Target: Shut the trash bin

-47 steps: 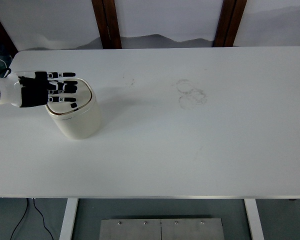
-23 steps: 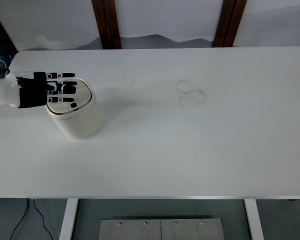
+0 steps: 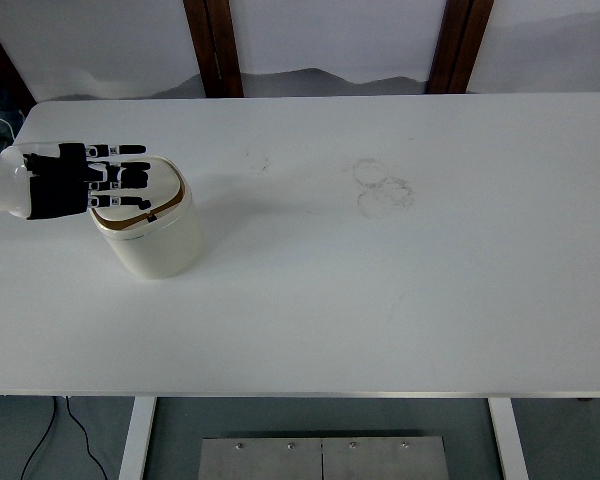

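Note:
A small cream-white trash bin (image 3: 158, 237) with a gold-brown rim around its lid (image 3: 160, 196) stands upright at the table's left. Its lid is tilted slightly open, with a gap along the front edge. My left hand (image 3: 95, 179) comes in from the left edge with its black fingers (image 3: 128, 181) stretched out flat over the left part of the lid, holding nothing. Whether the fingertips touch the lid I cannot tell. The right arm does not show.
The white table (image 3: 380, 300) carries faint ring smudges (image 3: 382, 187) right of centre. Dark wooden posts (image 3: 213, 45) stand behind the far edge. A cable hangs below the table at the lower left.
My left hand has drawn back a little to the left and up off the lid, and the lid has risen at its front, showing more of the gold-brown rim. The bin has stayed in place.

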Robot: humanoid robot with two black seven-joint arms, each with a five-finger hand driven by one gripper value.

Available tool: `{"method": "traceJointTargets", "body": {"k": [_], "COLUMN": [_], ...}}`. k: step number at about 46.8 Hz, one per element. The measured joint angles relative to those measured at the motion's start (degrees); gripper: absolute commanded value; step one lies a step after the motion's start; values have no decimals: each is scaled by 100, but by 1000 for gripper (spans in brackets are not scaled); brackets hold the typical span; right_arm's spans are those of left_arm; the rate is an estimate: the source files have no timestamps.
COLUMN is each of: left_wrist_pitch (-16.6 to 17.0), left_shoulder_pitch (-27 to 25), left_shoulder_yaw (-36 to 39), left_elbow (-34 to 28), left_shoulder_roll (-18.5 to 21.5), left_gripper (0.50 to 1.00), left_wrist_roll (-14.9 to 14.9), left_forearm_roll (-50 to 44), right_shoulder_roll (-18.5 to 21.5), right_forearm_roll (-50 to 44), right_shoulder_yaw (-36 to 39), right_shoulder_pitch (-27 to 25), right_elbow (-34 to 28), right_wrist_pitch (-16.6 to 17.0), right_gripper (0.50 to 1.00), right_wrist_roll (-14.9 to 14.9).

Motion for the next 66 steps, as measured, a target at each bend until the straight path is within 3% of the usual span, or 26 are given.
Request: {"method": "traceJointTargets", "body": {"k": [12,28,46,66], "left_wrist_pitch": [3,1,10,4], "left_shoulder_pitch": [-316,-356,-795,-1588], "left_shoulder_yaw": [529,543,707,1318], "left_elbow": [1,8,39,320], "left_shoulder_roll": [16,-26,-73,-920], "left_gripper": [1000,1000,1000,1000], "left_wrist_roll": [41,44,173,297], "left_forearm_roll": [-5,-10,-31,-38], "right_shoulder_roll": [0,0,0,0], "right_forearm_roll": [0,0,0,0], "right_shoulder_yaw": [0,0,0,2], "right_shoulder_pitch": [9,10,9,-1], "right_elbow": [0,0,0,0], "right_wrist_pitch": [0,0,0,0], "right_gripper": [995,995,995,995], "right_wrist_roll": [0,0,0,0]}}
